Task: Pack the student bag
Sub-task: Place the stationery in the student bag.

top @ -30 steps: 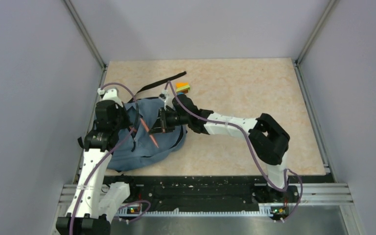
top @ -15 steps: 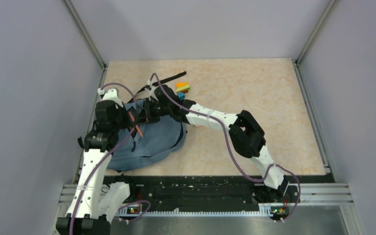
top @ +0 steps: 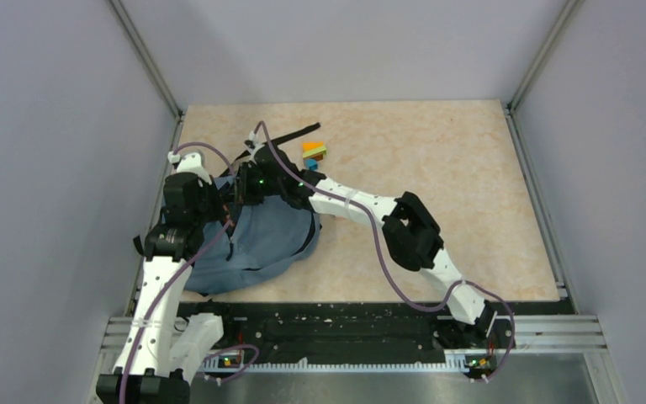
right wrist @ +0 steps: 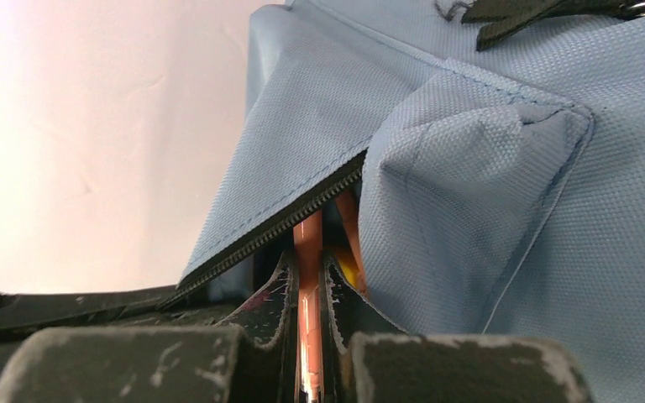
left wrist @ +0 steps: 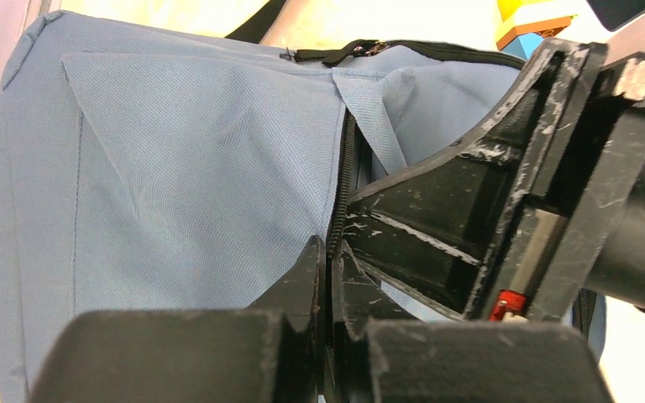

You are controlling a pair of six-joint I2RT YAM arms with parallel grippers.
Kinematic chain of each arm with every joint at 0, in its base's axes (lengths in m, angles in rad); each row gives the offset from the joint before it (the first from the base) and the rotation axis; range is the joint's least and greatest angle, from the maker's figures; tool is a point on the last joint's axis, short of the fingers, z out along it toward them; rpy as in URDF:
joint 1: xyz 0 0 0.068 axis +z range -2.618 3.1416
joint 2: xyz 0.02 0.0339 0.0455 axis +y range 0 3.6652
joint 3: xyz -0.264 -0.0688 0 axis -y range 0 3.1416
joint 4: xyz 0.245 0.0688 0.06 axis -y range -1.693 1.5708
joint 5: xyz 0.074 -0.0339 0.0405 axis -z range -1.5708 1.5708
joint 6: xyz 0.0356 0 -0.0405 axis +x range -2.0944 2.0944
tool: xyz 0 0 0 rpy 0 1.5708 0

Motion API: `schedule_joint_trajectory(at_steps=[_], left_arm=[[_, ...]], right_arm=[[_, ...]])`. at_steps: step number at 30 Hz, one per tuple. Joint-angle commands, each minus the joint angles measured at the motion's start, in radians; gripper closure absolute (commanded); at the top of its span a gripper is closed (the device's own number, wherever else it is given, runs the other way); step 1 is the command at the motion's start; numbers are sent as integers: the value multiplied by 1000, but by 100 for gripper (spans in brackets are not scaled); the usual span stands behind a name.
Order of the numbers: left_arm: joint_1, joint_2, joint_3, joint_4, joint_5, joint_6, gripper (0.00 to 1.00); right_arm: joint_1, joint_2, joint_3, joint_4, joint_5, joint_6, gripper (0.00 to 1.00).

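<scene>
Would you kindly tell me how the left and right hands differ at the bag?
The left hand pinches the zipper edge of the student bag; the right hand pinches an orange pencil. The left hand holds fabric only; the right hand points its pencil into the opening. Both are shut.

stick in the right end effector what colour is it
The stick is orange-red, clearest in the right wrist view.

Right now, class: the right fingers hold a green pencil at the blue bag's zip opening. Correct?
No. The pencil is orange-red, not green; the right wrist view shows the right fingers holding it at the zip opening of the bag.
</scene>
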Motion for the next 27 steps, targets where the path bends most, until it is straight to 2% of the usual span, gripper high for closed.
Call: schedule_joint_trajectory(at_steps=[1, 11, 14, 20, 23, 27], left_arm=[[-3, -37, 17, 97, 50, 4, 100], [-3, -40, 17, 97, 48, 3, 100], [-3, -41, 18, 97, 47, 2, 100], [-4, -37, 20, 92, 40, 1, 100], [-3, -39, 19, 92, 40, 0, 100], [-3, -39, 19, 91, 33, 1, 100]], right_arm=[[21, 10, 55, 38, 126, -37, 100], [70, -4, 56, 31, 220, -141, 99], [70, -42, 5, 45, 246, -162, 90], [70, -104, -98, 96, 249, -205, 64], [70, -133, -137, 113, 237, -242, 56], [70, -180, -195, 145, 200, -296, 51]])
